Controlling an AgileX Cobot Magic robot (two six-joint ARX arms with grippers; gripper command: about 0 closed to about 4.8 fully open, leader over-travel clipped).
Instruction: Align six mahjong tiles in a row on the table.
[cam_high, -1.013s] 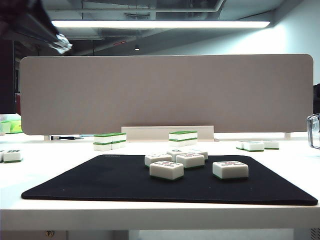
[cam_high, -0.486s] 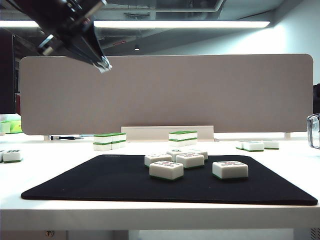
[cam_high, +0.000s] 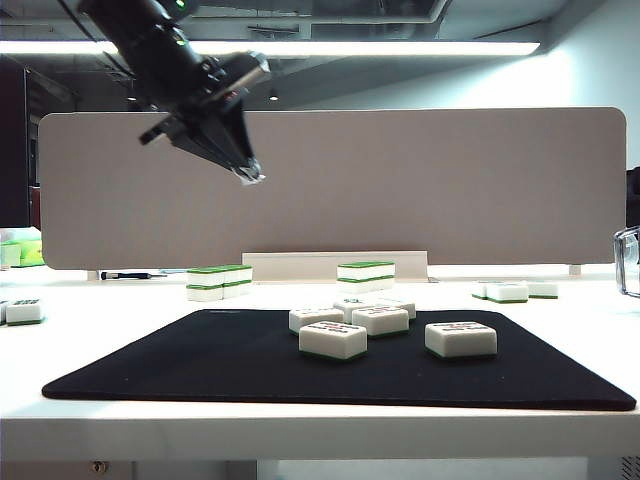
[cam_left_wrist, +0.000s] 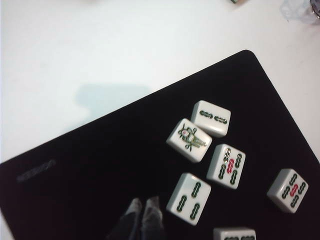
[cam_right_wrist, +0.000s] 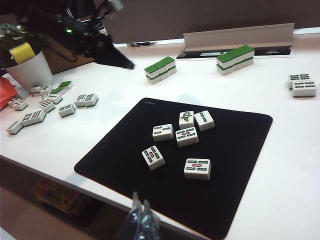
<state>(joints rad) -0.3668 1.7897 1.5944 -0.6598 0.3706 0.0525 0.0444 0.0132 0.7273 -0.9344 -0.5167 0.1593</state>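
Observation:
Six mahjong tiles (cam_high: 333, 340) lie loose and face up in a cluster on the black mat (cam_high: 180, 370) that covers part of the white table (cam_high: 100, 320). In the right wrist view the mahjong tiles (cam_right_wrist: 187, 136) sit mid-mat, out of line. My left gripper (cam_high: 250, 178) hangs high above the mat's left half, pointing down and right, shut and empty. In its own view the left gripper (cam_left_wrist: 142, 204) is shut, with the nearest tile (cam_left_wrist: 188, 195) just beside its tips. My right gripper (cam_right_wrist: 140, 204) is shut and empty over the table's front edge, short of the mat.
Two double-stacked rows with green tops (cam_high: 220, 282) (cam_high: 366, 272) stand behind the mat. A few more tiles (cam_high: 515, 291) lie at the right, and several loose tiles (cam_right_wrist: 50, 102) at the left near a white pot (cam_right_wrist: 30, 70). A grey partition (cam_high: 330, 190) closes the back.
My left arm has swung down and to the right from the upper left corner to a spot over the mat, gripper still shut. The tiles have not moved.

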